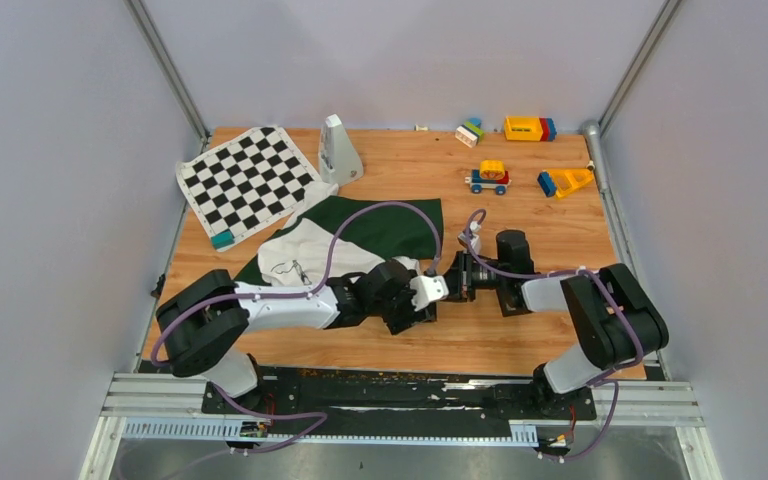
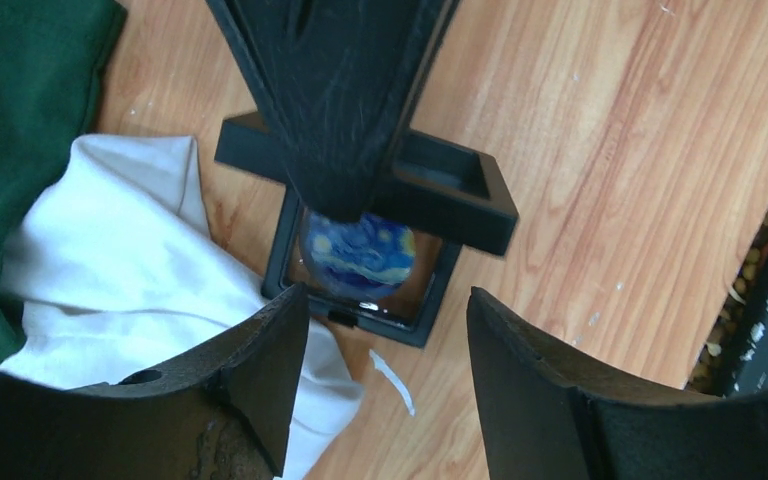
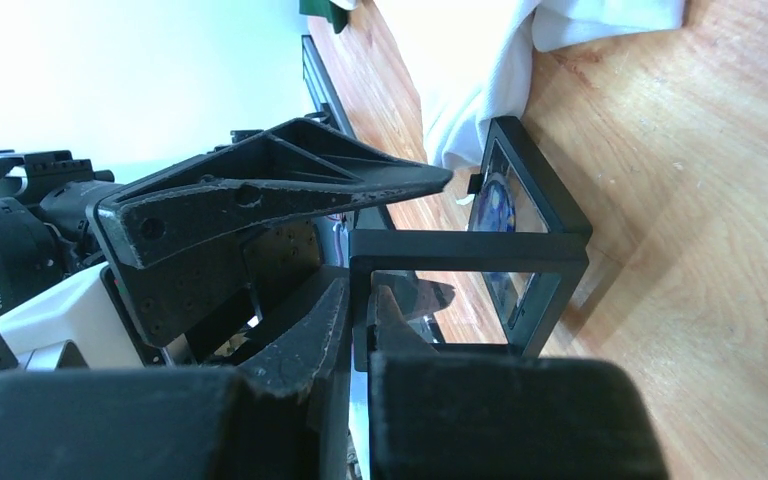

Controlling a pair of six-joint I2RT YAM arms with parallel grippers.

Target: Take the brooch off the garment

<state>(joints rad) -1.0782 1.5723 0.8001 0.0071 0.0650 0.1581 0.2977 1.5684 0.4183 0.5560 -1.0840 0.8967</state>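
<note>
The garment (image 1: 305, 250), white with dark green sleeves, lies crumpled at the table's middle left. Just right of it sits a small black hinged square case (image 2: 380, 325). The brooch (image 2: 360, 255), a small round piece with blue and yellow swirls, rests in the case's lower half and touches neither gripper. My left gripper (image 2: 388, 300) hovers over the case with its jaws open and nothing between them. My right gripper (image 3: 360, 300) is shut on the edge of the raised case lid (image 3: 460, 245) and holds it up. In the top view both grippers (image 1: 430, 290) (image 1: 457, 275) meet tip to tip and hide the case.
A chequered mat (image 1: 245, 180) with a teal block (image 1: 222, 239) at its corner lies at the back left, and a grey-white wedge-shaped object (image 1: 338, 150) stands beside it. Toy vehicles and blocks (image 1: 487, 178) (image 1: 530, 128) (image 1: 564, 182) are scattered at the back right.
</note>
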